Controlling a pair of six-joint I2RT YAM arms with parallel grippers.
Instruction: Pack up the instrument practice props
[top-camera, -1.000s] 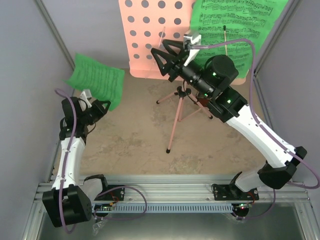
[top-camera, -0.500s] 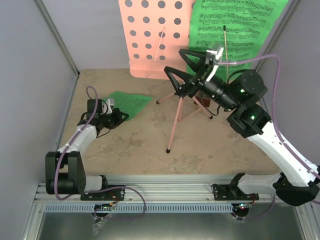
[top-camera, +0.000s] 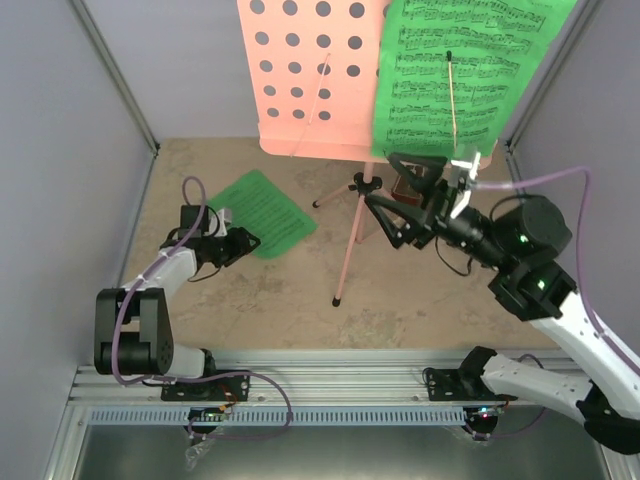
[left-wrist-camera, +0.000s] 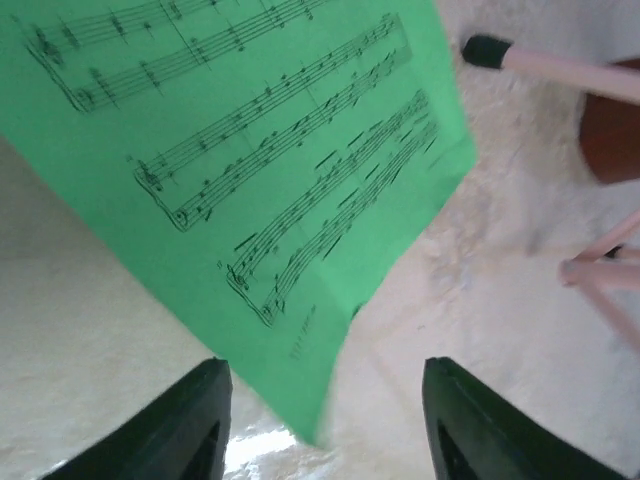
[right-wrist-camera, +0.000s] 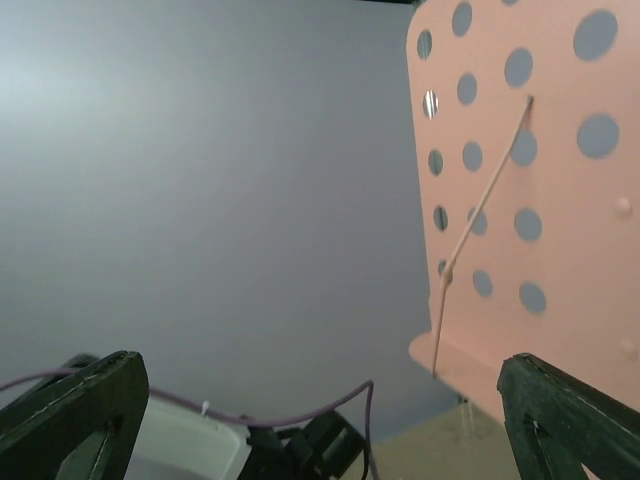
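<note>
Item one, the pink music stand (top-camera: 312, 75): it stands upright at the back of the tabletop (top-camera: 260, 300) on its tripod legs (top-camera: 350, 240), with the hole-punched desk facing you. Item two, green sheet music, two pages: the upper page (top-camera: 455, 70) rests on the right half of the stand's desk, and the loose page (top-camera: 262, 212) lies flat on the tabletop to the left of the legs. Item three, a small brown metronome (left-wrist-camera: 612, 120): it sits by the foot of the stand, largely hidden behind your right hand in the overhead view. Your left hand (top-camera: 242, 241) sits low at the near corner of the loose page, fingers parted, with the corner lying between them unpinched. Your right hand (top-camera: 381, 180) hangs in the air just in front of the stand's legs, spread wide and holding nothing. Grey walls (top-camera: 60, 150) enclose the tabletop on three sides.
</note>
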